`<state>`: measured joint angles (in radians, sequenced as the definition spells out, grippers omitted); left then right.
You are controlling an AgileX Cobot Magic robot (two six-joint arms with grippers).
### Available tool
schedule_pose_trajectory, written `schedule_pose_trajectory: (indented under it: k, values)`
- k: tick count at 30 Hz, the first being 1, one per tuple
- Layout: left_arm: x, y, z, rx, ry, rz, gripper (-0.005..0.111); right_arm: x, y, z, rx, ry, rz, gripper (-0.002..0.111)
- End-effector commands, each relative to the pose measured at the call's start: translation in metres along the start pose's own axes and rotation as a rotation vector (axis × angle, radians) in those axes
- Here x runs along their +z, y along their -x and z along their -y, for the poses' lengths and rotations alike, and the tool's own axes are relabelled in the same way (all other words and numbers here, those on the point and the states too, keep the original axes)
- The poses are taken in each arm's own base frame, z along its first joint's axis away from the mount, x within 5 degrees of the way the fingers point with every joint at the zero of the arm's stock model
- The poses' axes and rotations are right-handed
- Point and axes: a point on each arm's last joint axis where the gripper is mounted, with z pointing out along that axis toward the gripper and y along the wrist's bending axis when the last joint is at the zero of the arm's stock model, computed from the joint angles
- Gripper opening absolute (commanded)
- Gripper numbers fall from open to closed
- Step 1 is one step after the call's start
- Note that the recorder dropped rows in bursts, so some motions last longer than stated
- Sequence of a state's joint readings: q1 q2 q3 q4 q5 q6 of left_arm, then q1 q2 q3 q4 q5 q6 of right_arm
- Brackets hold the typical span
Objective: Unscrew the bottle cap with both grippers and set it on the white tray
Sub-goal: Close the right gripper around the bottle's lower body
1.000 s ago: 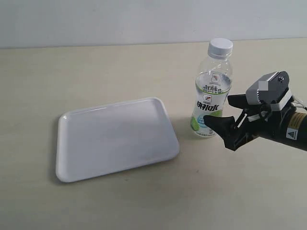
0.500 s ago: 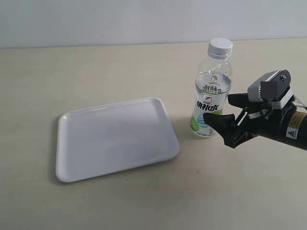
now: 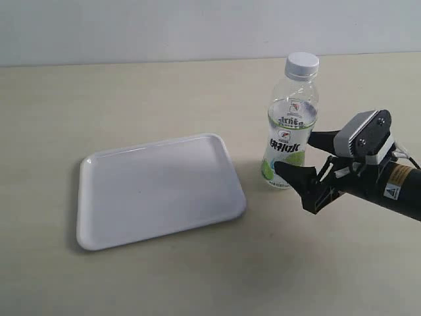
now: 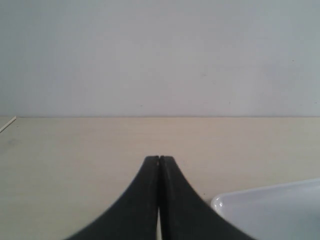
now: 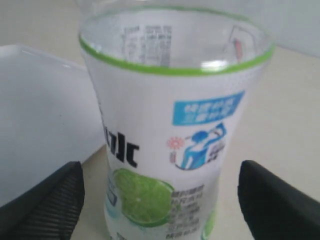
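The bottle (image 3: pixel 289 131) stands upright on the table, right of the white tray (image 3: pixel 158 191), with its white bottle cap (image 3: pixel 302 64) screwed on. My right gripper (image 3: pixel 297 155) is open at the bottle's lower label, one finger on each side, neither touching. The right wrist view shows the label (image 5: pixel 170 150) filling the gap between the fingers (image 5: pixel 47 202), with the gripper's midpoint (image 5: pixel 162 200) on it. In the left wrist view my left gripper (image 4: pixel 159 160) is shut and empty, well above the table beside a corner of the tray (image 4: pixel 270 210). The left arm is outside the exterior view.
The tan table (image 3: pixel 131 99) ends at a pale wall (image 3: pixel 197 26) behind the bottle. The tray holds nothing.
My right gripper has dropped a little and moved left, closer around the bottle's lower part. Bottle and tray have stayed put.
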<state>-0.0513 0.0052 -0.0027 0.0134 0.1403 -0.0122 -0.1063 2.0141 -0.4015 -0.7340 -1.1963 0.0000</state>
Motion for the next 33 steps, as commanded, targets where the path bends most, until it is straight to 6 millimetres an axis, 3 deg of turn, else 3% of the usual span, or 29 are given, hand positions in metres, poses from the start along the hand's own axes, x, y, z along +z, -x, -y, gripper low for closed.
schedule_pose_trajectory:
  k: [1, 19, 33]
  values:
    - [0.0, 0.0, 0.0, 0.001, 0.004, 0.005, 0.0, 0.004, -0.008, 0.005, -0.021, -0.036, -0.003, 0.08]
    - [0.0, 0.0, 0.0, 0.001, 0.004, 0.005, 0.0, 0.025, -0.011, 0.016, -0.069, 0.024, 0.026, 0.08]
    - [0.0, 0.0, 0.0, 0.001, 0.004, 0.005, 0.0, 0.045, -0.026, 0.016, -0.083, 0.102, 0.014, 0.08]
